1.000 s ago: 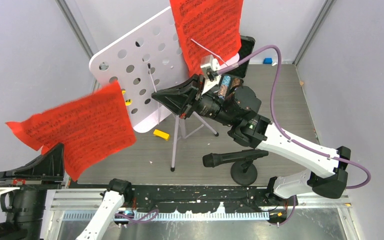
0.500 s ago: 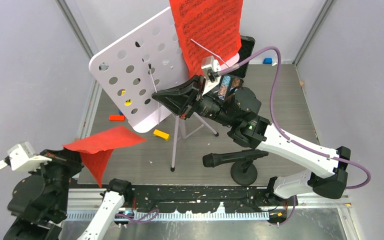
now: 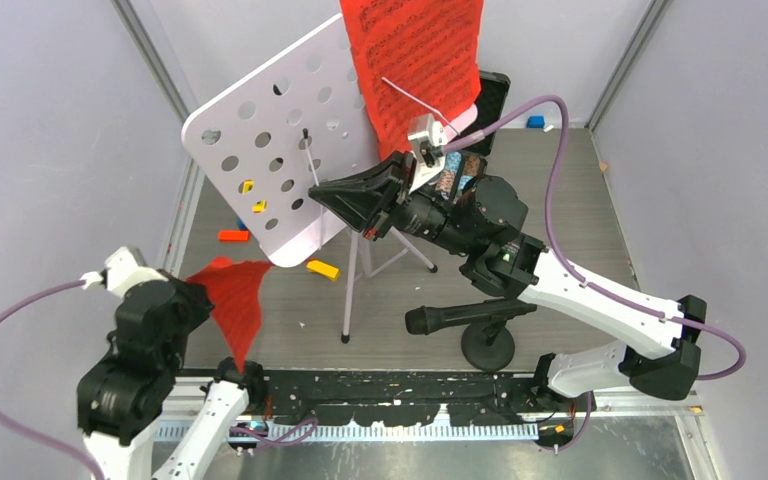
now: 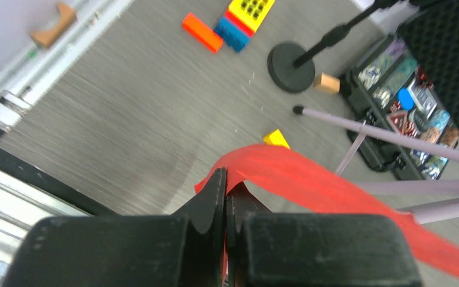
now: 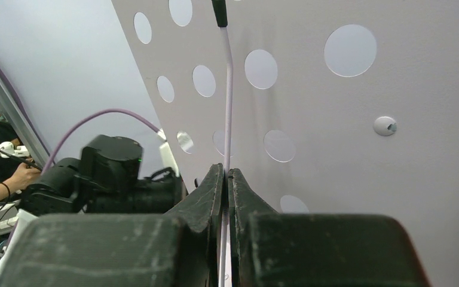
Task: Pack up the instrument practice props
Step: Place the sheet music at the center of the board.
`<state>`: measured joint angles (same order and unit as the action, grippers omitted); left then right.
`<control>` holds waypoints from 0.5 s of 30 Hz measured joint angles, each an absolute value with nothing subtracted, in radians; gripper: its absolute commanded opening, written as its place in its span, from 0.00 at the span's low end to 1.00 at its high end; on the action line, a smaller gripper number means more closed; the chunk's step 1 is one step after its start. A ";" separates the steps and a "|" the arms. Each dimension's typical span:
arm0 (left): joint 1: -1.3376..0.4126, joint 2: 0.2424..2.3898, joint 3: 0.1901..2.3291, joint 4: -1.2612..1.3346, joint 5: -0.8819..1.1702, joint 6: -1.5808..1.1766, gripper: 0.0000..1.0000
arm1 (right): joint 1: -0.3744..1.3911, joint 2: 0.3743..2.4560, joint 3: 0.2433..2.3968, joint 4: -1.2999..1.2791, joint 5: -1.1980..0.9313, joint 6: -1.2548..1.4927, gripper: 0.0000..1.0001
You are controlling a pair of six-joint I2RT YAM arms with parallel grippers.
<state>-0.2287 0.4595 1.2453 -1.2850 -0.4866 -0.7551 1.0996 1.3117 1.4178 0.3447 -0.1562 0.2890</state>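
The white hole-punched music rack stands on silver tripod legs, tilted toward the back left. One red sheet-music page hangs at its upper right. My right gripper is shut on the rack's thin silver page-holder wire, in front of the rack's plate. My left gripper is shut on the edge of a second red page, which hangs low over the floor at the near left. A black microphone on a round-based pole leans near the front.
An open black case of assorted small items lies behind the tripod. Small blocks lie on the floor: orange, yellow, and a yellow and blue stack. A second round pole base stands near the case. Walls close in on both sides.
My left arm has swung down and inward with the red page, from high at the far left to low over the floor. The right gripper has kept its hold on the wire.
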 measured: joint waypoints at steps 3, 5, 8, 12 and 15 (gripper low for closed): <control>-0.229 0.487 1.159 -1.248 -0.439 -0.788 0.00 | 1.100 1.304 1.414 0.339 -0.149 0.285 0.00; -0.229 0.509 1.105 -1.211 -0.411 -0.809 0.00 | 1.100 1.300 1.413 0.333 -0.145 0.282 0.00; -0.229 0.532 1.047 -1.158 -0.384 -0.832 0.00 | 1.100 1.296 1.409 0.328 -0.139 0.274 0.00; -0.229 0.572 1.003 -1.085 -0.363 -0.862 0.00 | 1.099 1.284 1.406 0.313 -0.128 0.262 0.00; -0.229 0.598 0.962 -1.021 -0.356 -0.883 0.00 | 1.099 1.275 1.396 0.310 -0.121 0.257 0.00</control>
